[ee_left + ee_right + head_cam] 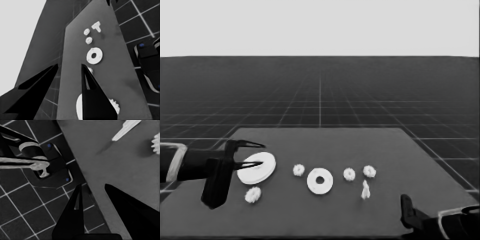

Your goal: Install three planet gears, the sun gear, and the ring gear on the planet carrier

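The ring gear, the larger round part (256, 169), lies at the table's left end, partly under the waiting left gripper (262, 154), which is open and holds nothing. In the left wrist view its edge (78, 110) shows beside the left gripper (69, 65). The planet carrier, the smaller round part (320, 181) (94, 55), lies mid-table. Gears lie apart: one (253, 195) near the ring gear, one (298, 170) left of the carrier, two (349, 174) (369, 171) to its right. The right gripper (406, 205) (93, 185) waits open at the lower right corner.
A thin white piece (365, 190) (125, 128) lies just in front of the two right-hand gears. Past the table's edge (82, 176) the right wrist view shows the floor grid and dark machinery (50, 167) with blue lights.
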`<move>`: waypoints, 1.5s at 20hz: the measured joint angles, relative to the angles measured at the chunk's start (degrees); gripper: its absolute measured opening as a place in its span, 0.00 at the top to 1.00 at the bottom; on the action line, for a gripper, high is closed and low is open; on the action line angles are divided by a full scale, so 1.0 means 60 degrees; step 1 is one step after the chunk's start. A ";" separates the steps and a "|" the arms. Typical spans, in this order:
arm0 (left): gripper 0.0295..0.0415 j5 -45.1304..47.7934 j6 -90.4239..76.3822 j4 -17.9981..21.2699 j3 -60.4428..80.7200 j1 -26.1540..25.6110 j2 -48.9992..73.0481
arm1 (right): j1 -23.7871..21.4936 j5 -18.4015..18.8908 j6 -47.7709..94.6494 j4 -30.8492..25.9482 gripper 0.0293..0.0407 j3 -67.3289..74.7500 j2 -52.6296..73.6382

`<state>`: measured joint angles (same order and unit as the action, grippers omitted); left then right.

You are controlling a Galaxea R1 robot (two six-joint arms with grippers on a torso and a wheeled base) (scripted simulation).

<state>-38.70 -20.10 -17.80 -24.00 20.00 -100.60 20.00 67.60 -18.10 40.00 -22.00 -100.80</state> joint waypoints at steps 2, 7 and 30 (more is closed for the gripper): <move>0.99 -0.0282 0.0015 0.0417 0.0409 -0.0427 0.0017 | 0.0322 -0.0129 0.0019 -0.0425 0.87 0.0282 -0.0076; 0.12 -0.8284 1.1965 -0.2315 -0.2170 -0.3245 -0.2538 | 0.0071 -0.0006 0.0001 -0.0033 0.20 -0.0007 -0.0004; 0.86 -0.6415 1.3536 -0.0665 -0.7288 -0.5777 -0.4368 | 0.0054 0.0002 0.0000 -0.0004 0.19 -0.0027 0.0001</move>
<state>-77.19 61.12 -21.79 -67.73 -14.66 -126.81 20.32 67.61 -18.10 39.97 -22.16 -100.80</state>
